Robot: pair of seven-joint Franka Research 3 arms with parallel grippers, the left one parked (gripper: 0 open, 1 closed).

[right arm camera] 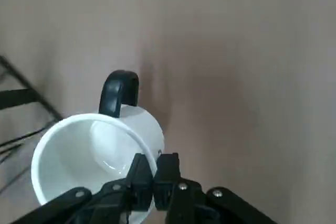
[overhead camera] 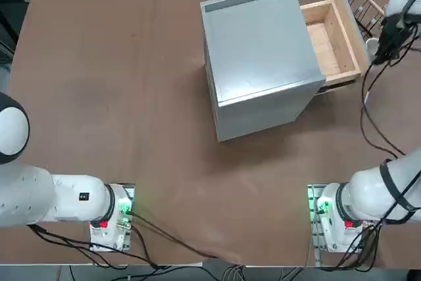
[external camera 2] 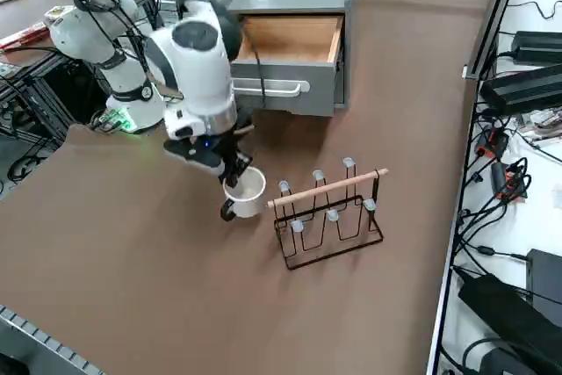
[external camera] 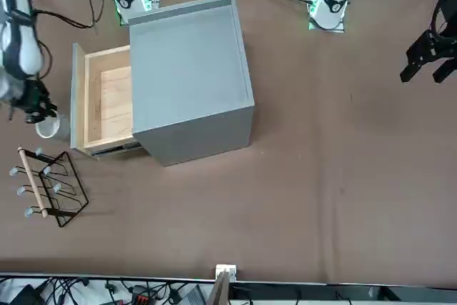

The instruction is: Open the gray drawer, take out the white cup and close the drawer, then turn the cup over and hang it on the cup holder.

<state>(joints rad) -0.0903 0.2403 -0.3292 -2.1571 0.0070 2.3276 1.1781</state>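
- The right gripper (right arm camera: 153, 174) pinches the cup (external camera 2: 247, 192) by its rim, fingers closed on the wall (mouth up).
- The cup sits beside the holder (external camera 2: 329, 214), above the counter (external camera 2: 132, 261).
- The drawer (external camera 2: 290, 50) stands open.

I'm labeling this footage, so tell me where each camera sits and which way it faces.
Top: overhead, looking down; both arm bases at bottom, gray drawer open.
Front: across the table, facing the robot; cup holder near.
Right side: raised, looking diagonally; right arm over white cup.
Right wrist: on the arm, looking at its right claw pinching the cup's rim.
Shared: side and wrist views both show the cup.
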